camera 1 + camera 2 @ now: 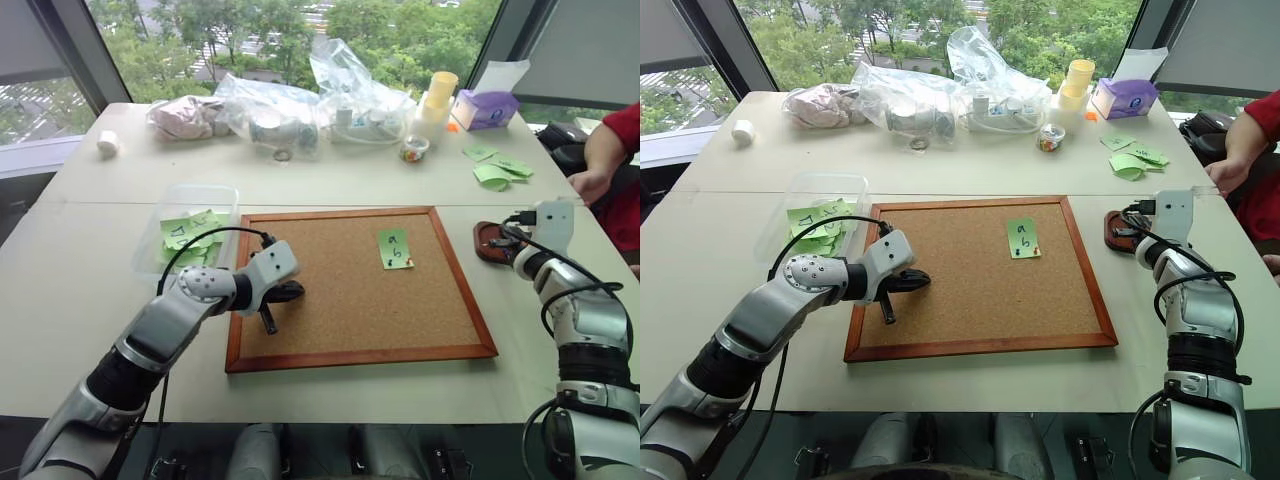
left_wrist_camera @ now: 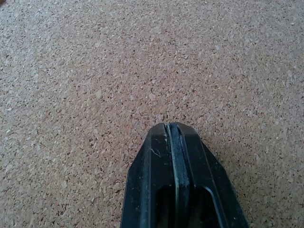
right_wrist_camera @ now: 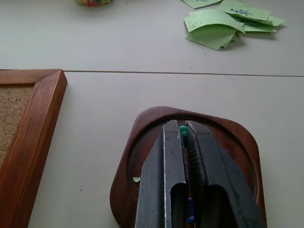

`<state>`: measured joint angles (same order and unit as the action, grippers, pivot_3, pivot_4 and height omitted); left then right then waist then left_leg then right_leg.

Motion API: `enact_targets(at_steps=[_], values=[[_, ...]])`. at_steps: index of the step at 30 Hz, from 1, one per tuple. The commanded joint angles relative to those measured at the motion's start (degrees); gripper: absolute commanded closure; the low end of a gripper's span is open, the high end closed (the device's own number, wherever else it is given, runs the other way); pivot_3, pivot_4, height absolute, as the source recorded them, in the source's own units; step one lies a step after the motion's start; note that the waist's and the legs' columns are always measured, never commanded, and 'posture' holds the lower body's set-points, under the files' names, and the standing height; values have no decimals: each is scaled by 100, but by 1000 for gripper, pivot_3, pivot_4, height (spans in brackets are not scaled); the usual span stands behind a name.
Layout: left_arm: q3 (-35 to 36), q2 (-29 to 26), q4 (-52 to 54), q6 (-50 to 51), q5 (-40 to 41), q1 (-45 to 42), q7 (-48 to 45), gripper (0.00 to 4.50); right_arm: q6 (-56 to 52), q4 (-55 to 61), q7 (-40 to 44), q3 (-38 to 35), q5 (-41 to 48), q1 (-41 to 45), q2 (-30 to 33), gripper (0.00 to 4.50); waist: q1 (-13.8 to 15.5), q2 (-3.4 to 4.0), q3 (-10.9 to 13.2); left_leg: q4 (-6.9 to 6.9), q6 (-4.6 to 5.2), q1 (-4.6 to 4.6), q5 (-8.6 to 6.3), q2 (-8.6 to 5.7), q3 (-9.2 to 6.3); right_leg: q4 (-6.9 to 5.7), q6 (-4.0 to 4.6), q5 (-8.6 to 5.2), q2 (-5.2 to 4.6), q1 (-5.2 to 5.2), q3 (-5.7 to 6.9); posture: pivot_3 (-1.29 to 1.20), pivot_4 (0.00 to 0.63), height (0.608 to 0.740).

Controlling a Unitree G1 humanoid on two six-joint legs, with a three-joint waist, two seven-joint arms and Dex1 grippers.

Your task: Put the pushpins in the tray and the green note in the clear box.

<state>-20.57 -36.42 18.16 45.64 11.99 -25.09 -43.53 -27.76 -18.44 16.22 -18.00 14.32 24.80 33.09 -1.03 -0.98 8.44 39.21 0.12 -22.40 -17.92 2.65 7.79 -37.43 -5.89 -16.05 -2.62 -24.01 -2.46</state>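
Beige desk point(image 1: 90, 300) carries a corkboard point(image 1: 350, 300); the closed left pincer point(image 1: 272, 318) rests there, the right pincer point(image 3: 185, 130) grips a green-headed pushpin point(image 3: 183, 129) above the tray point(image 3: 142, 142).

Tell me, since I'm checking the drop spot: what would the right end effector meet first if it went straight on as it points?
Most likely the tray: the right end effector, shut on a green-headed pin, points down over it.

Silver-grey jointed arms, black elbow sleeves, looping black cables, black-fingered left claw point(image 1: 283, 294)
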Motion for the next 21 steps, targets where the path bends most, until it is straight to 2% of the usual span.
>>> enact_targets(at_steps=[1, 8, 16, 18, 21], values=[[-125, -29, -124, 96, -137, 80, -7, 4500, 93, -31, 12, -75, -47, 39, 87, 3468, -1, 0, 0, 0, 0, 0, 0, 0, 0, 0, 0, 0, 0, 0, 0, 0, 150, 735], [-110, -36, -97, 143, -156, 99, 16, 4500, 132, -101, -76, -107, -144, 128, 128, 66, -3, 7, -4, 0, 0, 0, 0, 0, 0, 0, 0, 0, 0, 0, 0, 0, 150, 735], [-97, -20, -101, 163, -151, 92, 31, 4500, 114, 42, 34, -255, 19, 115, 75, 66, -2, 12, -7, 0, 0, 0, 0, 0, 0, 0, 0, 0, 1, 1, 0, 0, 150, 735], [-97, -14, -103, 161, -149, 92, 33, 4500, 23, 71, 11, -483, 286, 185, -5, 66, -1, 13, -8, 0, 0, 0, 0, 0, 0, 1, 0, 0, 1, 1, 0, 0, 150, 735], [-109, -16, -105, 151, -157, 87, 25, 4500, -356, 68, -162, -1293, 1154, 458, -190, 66, 0, 16, -9, 0, 0, 0, 0, 0, 0, 0, 0, 0, 0, 1, 0, 0, 150, 735]])
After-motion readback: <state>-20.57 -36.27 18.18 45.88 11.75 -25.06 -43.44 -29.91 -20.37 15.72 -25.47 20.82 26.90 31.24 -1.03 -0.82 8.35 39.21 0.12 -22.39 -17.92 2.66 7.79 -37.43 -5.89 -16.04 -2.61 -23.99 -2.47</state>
